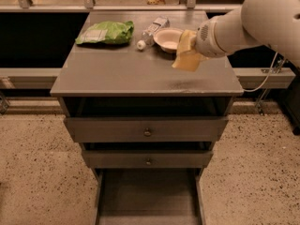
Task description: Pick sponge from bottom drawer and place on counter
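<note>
Sponge (190,63): in opening gripper (186,54), just above the counter (131,74) at its right side, near bowl (167,39). Bottom drawer (147,198): being left open.

Indoor test area, lab-like: speckled terrazzo floor (33,172), grey drawer cabinet (145,131) with worktop (126,74), metal rail (47,7) behind. Robot tool (187,55) hangs over the worktop's right side.
</note>
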Robot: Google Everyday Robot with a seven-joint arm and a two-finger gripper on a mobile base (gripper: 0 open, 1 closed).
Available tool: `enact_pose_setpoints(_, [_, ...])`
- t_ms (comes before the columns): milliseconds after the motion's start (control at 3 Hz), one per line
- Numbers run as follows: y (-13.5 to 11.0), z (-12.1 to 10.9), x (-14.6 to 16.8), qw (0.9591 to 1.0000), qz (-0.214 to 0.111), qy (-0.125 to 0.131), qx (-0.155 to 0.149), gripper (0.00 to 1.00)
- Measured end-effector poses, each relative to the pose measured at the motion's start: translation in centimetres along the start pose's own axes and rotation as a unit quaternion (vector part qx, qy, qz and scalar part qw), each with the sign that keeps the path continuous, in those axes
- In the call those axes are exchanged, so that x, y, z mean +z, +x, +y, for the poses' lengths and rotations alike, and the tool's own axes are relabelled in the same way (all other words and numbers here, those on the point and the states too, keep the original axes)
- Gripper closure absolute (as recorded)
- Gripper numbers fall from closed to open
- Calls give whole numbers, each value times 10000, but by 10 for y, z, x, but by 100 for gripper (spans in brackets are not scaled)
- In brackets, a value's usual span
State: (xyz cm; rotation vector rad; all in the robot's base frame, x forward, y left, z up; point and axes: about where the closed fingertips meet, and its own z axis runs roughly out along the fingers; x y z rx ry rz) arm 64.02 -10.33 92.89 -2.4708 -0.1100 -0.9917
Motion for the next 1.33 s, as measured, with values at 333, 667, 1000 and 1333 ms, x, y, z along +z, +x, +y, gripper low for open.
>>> enact_pose_setpoints(333, [2, -4, 2, 10000, 6, 23, -24, 31])
enact_pose_setpoints(667, [0, -4, 4, 10000, -39, 10, -16, 8])
enact_pose_setpoints(1000, [-28, 12, 33, 9969, -682, -324, 213, 0])
enact_pose_setpoints(1333, [-28, 12, 33, 9969, -682, -324, 213, 0])
